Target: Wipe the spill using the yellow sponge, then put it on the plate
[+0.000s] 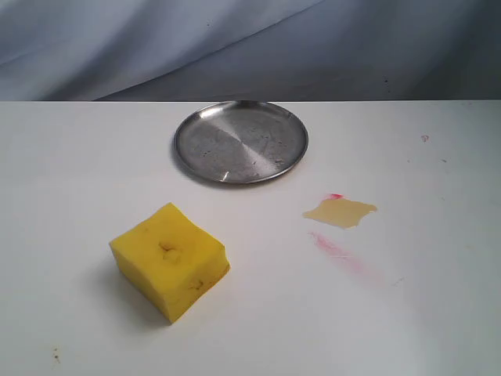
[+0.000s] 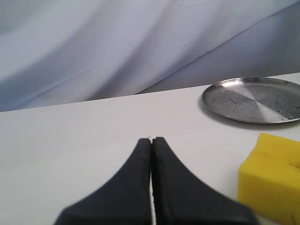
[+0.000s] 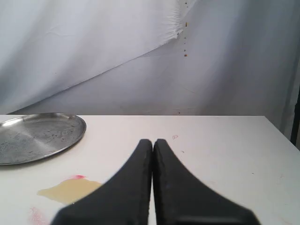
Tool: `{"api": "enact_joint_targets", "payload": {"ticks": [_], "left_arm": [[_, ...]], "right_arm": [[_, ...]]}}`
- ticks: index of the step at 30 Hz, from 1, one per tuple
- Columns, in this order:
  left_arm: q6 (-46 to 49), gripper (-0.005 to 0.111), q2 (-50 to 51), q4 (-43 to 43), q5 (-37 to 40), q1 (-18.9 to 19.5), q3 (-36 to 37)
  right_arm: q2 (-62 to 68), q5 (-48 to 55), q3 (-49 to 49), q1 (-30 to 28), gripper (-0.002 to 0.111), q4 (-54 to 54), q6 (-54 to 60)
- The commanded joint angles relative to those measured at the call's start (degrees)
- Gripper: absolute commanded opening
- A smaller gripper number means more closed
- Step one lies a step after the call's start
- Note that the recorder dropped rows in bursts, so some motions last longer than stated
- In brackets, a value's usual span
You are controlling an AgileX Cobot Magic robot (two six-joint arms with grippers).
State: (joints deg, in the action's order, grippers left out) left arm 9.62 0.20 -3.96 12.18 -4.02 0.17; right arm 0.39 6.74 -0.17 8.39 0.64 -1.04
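- The yellow sponge [image 1: 169, 260] sits untouched on the white bench [image 1: 78, 172], in front of the empty silver plate [image 1: 241, 141] and well apart from the tan spill [image 1: 340, 211].
- Left end effector [image 2: 151, 139]: fingers pressed together, holding nothing. With the sponge near it, this is likely the arm to grasp it.
- Right end effector [image 3: 153, 140]: also closed and empty, facing the spill.

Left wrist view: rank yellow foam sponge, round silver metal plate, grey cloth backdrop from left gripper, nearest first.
1. Yellow foam sponge, on the table close beside the left gripper.
2. Round silver metal plate, farther back, past the sponge.
3. Grey cloth backdrop, behind the table's far edge.
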Motion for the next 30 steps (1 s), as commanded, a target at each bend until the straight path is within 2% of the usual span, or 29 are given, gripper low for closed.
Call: {"api": "enact_joint_targets", "payload": {"ticks": [1,6,11,15,17,20,23,26,28,30], "left_arm": [[-0.47,0.000,-0.20,0.02,-0.41,0.06,-0.17],[-0.47,0.000,-0.20,0.02,-0.41,0.06,-0.17],[-0.47,0.000,-0.20,0.02,-0.41,0.06,-0.17],[-0.47,0.000,-0.20,0.02,-0.41,0.06,-0.17],[-0.47,0.000,-0.20,0.02,-0.41,0.06,-0.17],[-0.47,0.000,-0.20,0.02,-0.41,0.06,-0.17],[-0.47,0.000,-0.20,0.02,-0.41,0.06,-0.17],[-0.47,0.000,-0.20,0.02,-0.41,0.06,-0.17],[-0.47,0.000,-0.20,0.02,-0.41,0.06,-0.17],[-0.47,0.000,-0.20,0.02,-0.41,0.06,-0.17]], "right_arm": [[-0.39,-0.09,0.17,-0.44,0.000,-0.25,0.62],[-0.39,-0.09,0.17,-0.44,0.000,-0.25,0.62],[-0.39,-5.27,0.17,-0.44,0.000,-0.99,0.37],[-0.39,-15.87,0.17,-0.44,0.000,-18.99,-8.68],[-0.39,-13.46,-0.69,-0.31,0.000,-18.48,-9.88],[0.51,-3.06,-7.72,-0.31,0.000,-16.36,-9.10],[11.66,6.73,-17.42,1.77,0.000,-20.79,4.32],[27.65,14.63,-26.64,7.24,0.000,-39.73,30.77],[37.75,18.97,-31.30,10.54,0.000,-48.14,40.13],[44.91,20.68,-34.29,13.13,0.000,-49.82,42.43]]}}
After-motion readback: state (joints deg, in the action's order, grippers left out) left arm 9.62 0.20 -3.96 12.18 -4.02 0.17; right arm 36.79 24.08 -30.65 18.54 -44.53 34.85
